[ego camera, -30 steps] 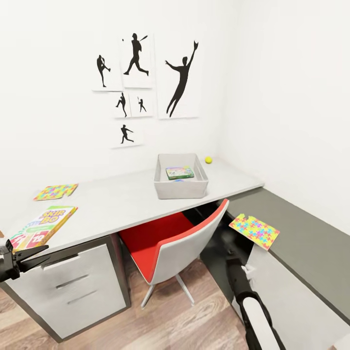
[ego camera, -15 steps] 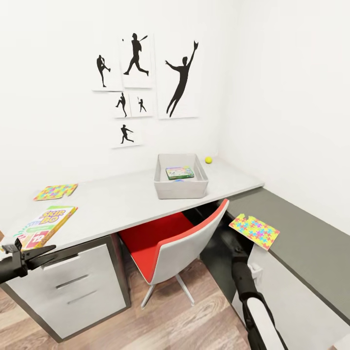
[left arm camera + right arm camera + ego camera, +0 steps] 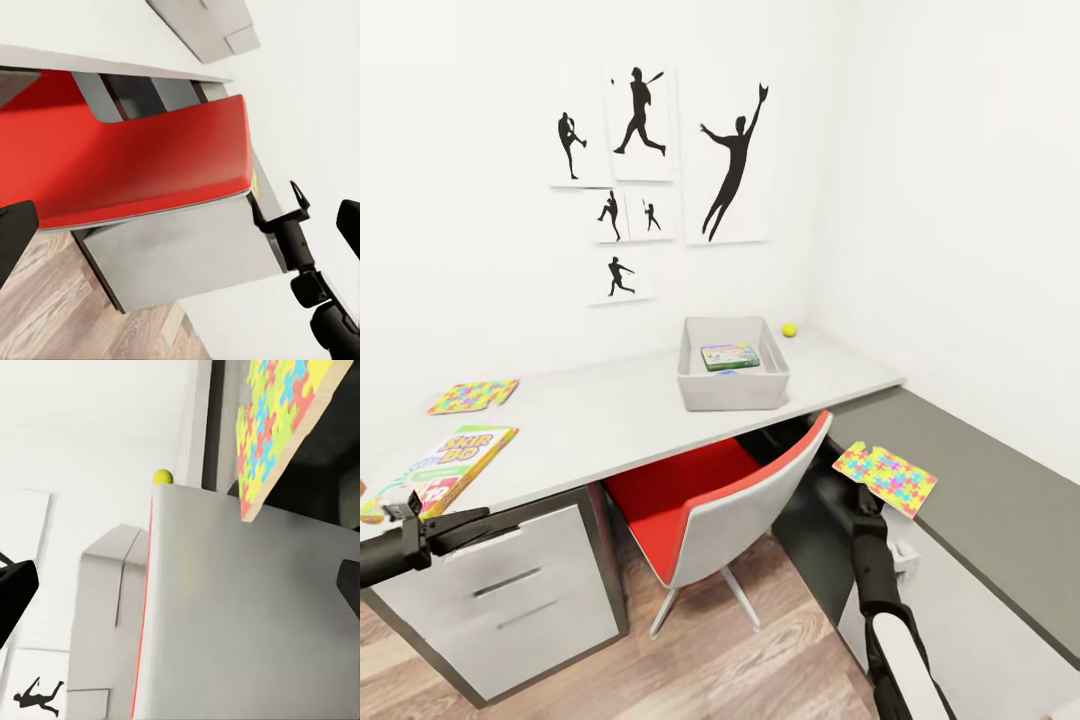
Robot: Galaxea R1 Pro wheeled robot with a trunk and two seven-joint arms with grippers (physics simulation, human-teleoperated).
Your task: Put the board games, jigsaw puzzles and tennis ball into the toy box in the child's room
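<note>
The grey toy box (image 3: 732,388) stands on the grey table (image 3: 610,415) with one board game (image 3: 730,355) lying inside. A yellow tennis ball (image 3: 789,329) rests just behind the box, and also shows as the tennis ball (image 3: 163,477) in the right wrist view. One jigsaw puzzle (image 3: 473,395) lies at the table's left, with a Skip-Bo board game (image 3: 448,463) in front of it. A second jigsaw puzzle (image 3: 885,478) overhangs the dark side shelf. My right gripper (image 3: 857,497) is open just under its near edge. My left gripper (image 3: 460,525) is open, below the Skip-Bo box.
A red and grey chair (image 3: 720,495) is tucked under the table between my arms. A grey drawer unit (image 3: 510,590) stands under the table's left end. A dark grey low shelf (image 3: 980,500) runs along the right wall. Wood floor lies below.
My left gripper has slid right and slightly down along the table's front edge. My right arm has risen, bringing its gripper up to the near edge of the overhanging jigsaw puzzle.
</note>
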